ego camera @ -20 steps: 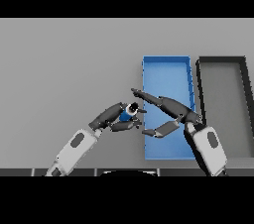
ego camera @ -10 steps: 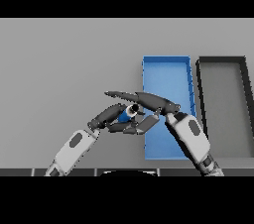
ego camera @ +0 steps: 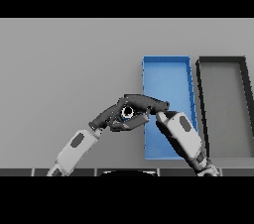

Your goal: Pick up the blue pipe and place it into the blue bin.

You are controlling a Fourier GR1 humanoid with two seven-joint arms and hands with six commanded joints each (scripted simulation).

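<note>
So the blue pipe (ego camera: 127,112) is barely visible from my head view, just a small round end with a dark hole facing up at me and a bit of blue around it, so I'd guess its long axis points roughly toward the camera, but I can't really tell. It's sitting in my left hand (ego camera: 115,115), fingers curled around it, just off the left wall of the blue bin (ego camera: 166,60), near that wall's front half. My right hand (ego camera: 146,102) is reaching across from the bin side with its fingers bent around the pipe, touching or nearly so, closing around it to take it from the left hand as far as I can see. The bit that matters: the bin lies directly to the right of the pipe, so it only needs to clear that left wall. The dark bin (ego camera: 221,60) sits further right, beside the blue one, toward the table (ego camera: 64,64)'s right edge.
</note>
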